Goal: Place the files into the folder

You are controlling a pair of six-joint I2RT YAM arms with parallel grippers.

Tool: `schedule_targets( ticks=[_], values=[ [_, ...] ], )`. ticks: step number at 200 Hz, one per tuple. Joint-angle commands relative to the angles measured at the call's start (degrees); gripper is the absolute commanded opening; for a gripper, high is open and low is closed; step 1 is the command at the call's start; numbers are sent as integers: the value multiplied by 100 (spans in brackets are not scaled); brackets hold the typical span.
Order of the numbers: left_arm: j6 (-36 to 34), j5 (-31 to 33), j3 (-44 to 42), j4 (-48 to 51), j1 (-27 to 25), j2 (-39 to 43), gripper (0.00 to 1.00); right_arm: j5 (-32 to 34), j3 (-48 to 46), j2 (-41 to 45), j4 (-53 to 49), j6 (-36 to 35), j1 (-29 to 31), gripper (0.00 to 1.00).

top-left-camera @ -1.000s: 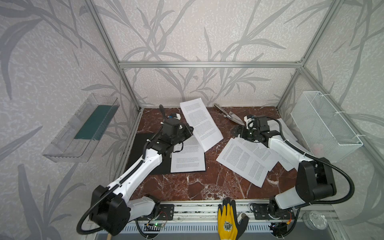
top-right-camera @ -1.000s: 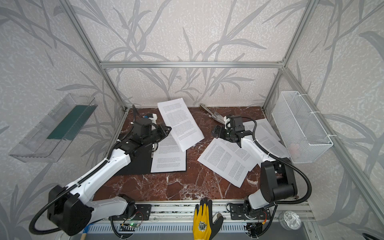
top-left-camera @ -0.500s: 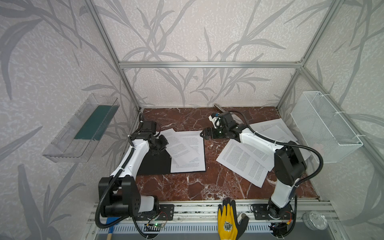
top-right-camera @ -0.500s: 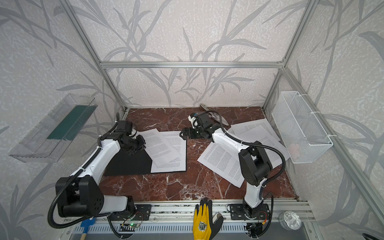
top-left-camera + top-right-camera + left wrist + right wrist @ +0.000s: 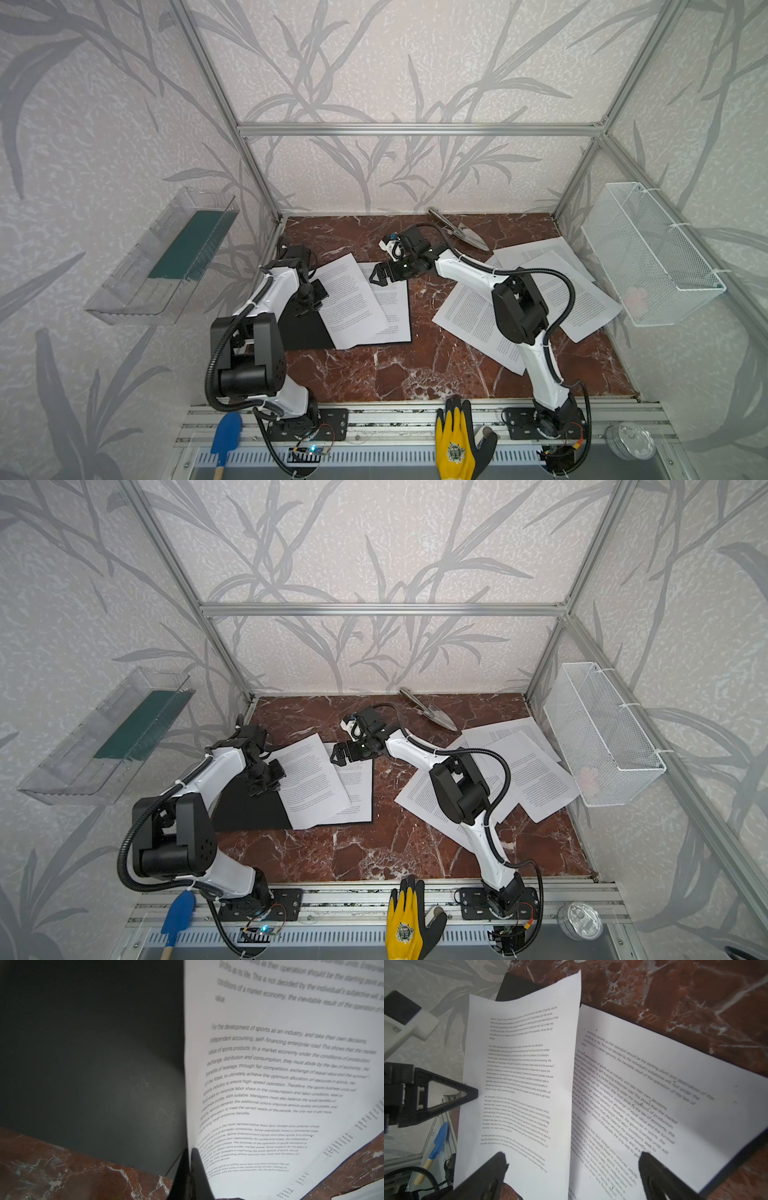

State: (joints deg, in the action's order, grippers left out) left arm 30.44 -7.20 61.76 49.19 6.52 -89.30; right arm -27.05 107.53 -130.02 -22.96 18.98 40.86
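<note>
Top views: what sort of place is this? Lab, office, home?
Likely a robot test cell, not a real office: an aluminium frame holding leaf-print wall panels, a left arm and right arm bolted to a front rail, printed sheets scattered on a marble-look tabletop.

You've got the black folder point(image 5: 305, 332) flat by the left edge of the desk point(image 5: 415, 374). A printed sheet point(image 5: 395, 301) lies on it, with the top sheet point(image 5: 349, 299) skewed across and its left side curling up. The other files point(image 5: 582, 291) are fanned and overlapping near the right edge.
</note>
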Motion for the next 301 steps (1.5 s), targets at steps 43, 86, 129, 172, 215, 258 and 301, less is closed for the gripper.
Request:
schedule_targets(
  ticks=[43, 86, 129, 172, 215, 258, 301],
  values=[
    [-3, 63, -84, 48, 121, -237, 0, -501, 960, -941, -569, -534, 322, 99],
    [13, -11, -58, 48, 158, -430, 0, -743, 1163, -1148, -501, -519, 438, 91],
    [1, -34, -54, 47, 174, -492, 0, -991, 1588, -1457, -642, -504, 449, 78],
    [1, -61, -49, 38, 183, -519, 0, -1039, 1607, -1444, -657, -465, 449, 56],
    [17, -31, -72, 26, 200, -475, 0, -1129, 1590, -1395, -595, -368, 449, 32],
    [19, -200, -60, -12, 217, -453, 0, -1155, 1443, -1281, -492, -281, 449, 11],
    [-133, -736, -10, -260, 294, 219, 5, -565, 1350, -907, -764, -235, 466, 0]
  ],
)
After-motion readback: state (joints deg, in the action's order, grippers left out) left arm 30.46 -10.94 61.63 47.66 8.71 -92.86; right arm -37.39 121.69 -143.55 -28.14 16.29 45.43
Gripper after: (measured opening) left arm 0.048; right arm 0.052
